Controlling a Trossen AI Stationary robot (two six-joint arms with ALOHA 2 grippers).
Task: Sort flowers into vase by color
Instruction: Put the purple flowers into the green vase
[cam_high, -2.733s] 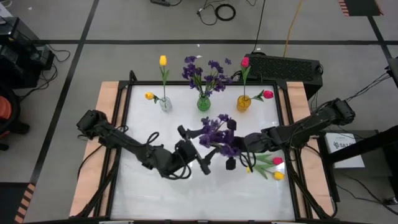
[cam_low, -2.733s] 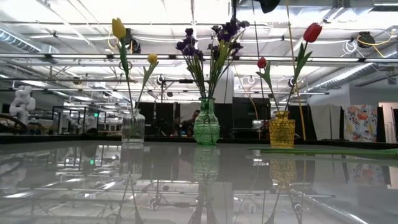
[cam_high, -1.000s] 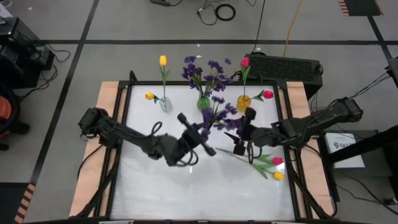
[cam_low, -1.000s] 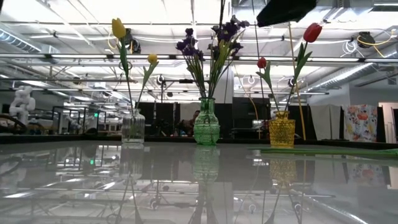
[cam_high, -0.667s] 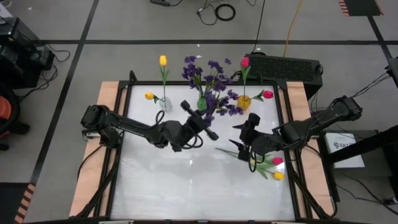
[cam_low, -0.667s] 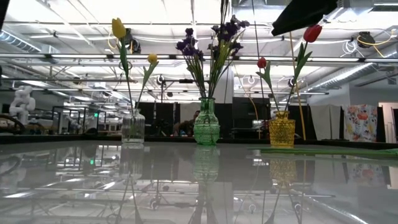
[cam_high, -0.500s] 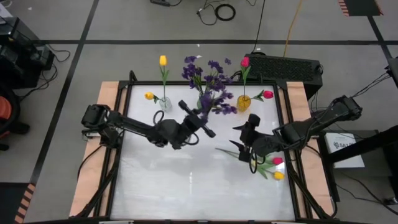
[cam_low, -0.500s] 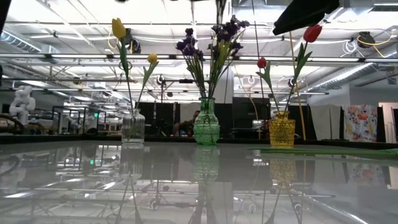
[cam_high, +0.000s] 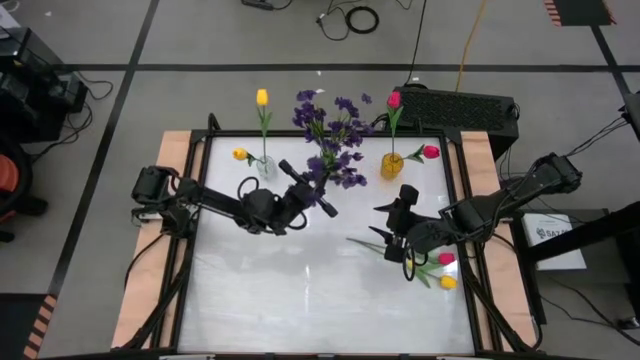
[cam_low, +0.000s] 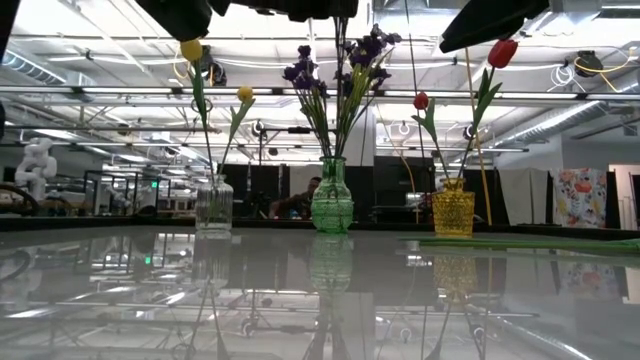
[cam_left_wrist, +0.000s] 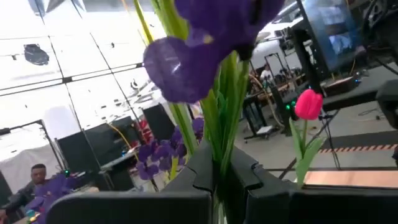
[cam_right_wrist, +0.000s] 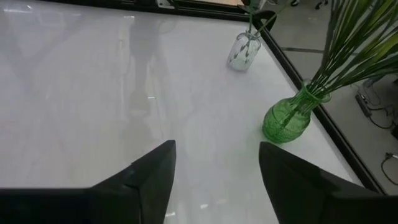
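Note:
My left gripper (cam_high: 312, 190) is shut on a bunch of purple flowers (cam_high: 337, 165) and holds it just in front of the green vase (cam_low: 332, 197), which has purple flowers in it. The clear vase (cam_high: 265, 167) holds two yellow tulips, and the amber vase (cam_high: 391, 165) holds two pink-red ones. A pink-red tulip (cam_high: 446, 259) and a yellow tulip (cam_high: 447, 282) lie flat on the table at the right. My right gripper (cam_right_wrist: 214, 180) hovers open above their stems (cam_high: 375, 246) with nothing between its fingers. My left gripper pinches the bunch's green stems (cam_left_wrist: 219, 146) between its two fingers, below the blossoms (cam_left_wrist: 202, 37). The bunch is lifted clear of the table. Its blossoms rise past the fingertips toward the table's far edge, by the green vase.
The three vases stand in a row along the far edge. A black raised rim (cam_high: 205, 160) frames the glossy white tabletop. A dark keyboard-like box (cam_high: 455, 105) lies behind the far right corner. Wide bare tabletop lies at the near side.
My left gripper has carried the purple bunch toward the table's far edge and a little left, closer to the green vase, still clear of the table. My right gripper has drawn back slightly to the right, above the loose tulips.

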